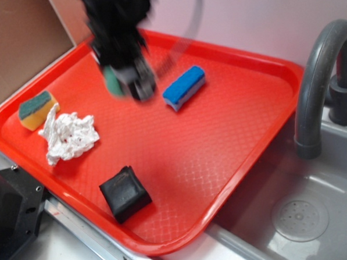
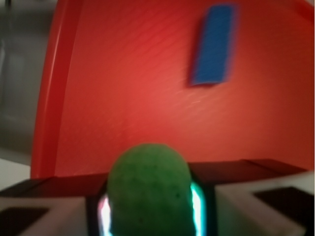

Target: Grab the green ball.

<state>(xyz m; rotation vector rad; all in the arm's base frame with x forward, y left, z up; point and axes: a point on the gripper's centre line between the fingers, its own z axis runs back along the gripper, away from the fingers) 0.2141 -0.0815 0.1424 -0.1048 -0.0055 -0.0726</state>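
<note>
The green ball [image 2: 149, 189] fills the bottom centre of the wrist view, squeezed between the two jaws. In the exterior view only a sliver of the green ball [image 1: 111, 82] peeks out at the left of the blurred black gripper [image 1: 127, 83], which hangs above the back of the red tray [image 1: 232, 138]. My gripper [image 2: 150, 206] is shut on the ball, and the ball is lifted off the tray surface.
On the tray lie a blue sponge [image 1: 184, 87], a yellow sponge with a green top [image 1: 37, 109], a crumpled white cloth [image 1: 69, 135] and a black square pouch [image 1: 125, 193]. A grey faucet [image 1: 317, 81] and sink [image 1: 300, 216] stand to the right. The blue sponge [image 2: 215, 44] shows ahead.
</note>
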